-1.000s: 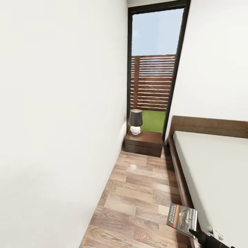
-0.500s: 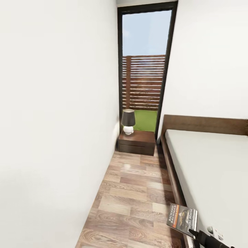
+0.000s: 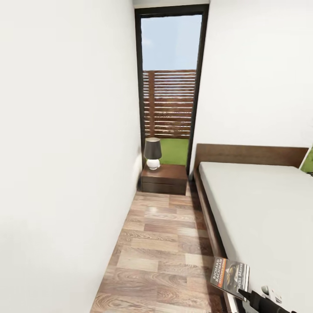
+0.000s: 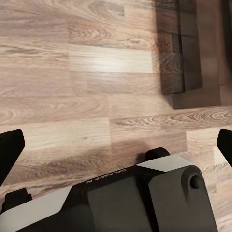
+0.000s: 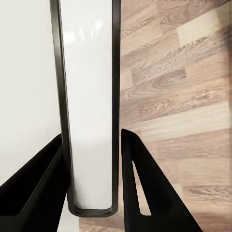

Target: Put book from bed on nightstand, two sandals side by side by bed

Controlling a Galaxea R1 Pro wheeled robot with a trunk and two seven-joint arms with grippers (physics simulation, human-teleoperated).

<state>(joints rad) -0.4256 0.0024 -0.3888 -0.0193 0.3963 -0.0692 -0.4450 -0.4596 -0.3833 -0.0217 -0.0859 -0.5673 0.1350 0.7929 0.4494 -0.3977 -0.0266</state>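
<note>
Change: view has turned, nightstand (image 3: 164, 178) now more left.
Book (image 3: 230, 276): thick, pinched edge-on by right gripper (image 5: 92, 159).
Left gripper (image 4: 116, 145): spread above plank floor (image 3: 161, 243).

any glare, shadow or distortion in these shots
Head view: wide-angle stretch tilts the window frame; pale sheen on the floor and nightstand top. Left wrist view: bright reflection on one plank, dark shadow by the bed frame. Right wrist view: soft highlights on the book edge; all sharp.

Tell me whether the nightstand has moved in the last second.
No. The nightstand sits further left in the head view, but the window and bed slid left with it: the camera moved. It still stands under the window.
</note>
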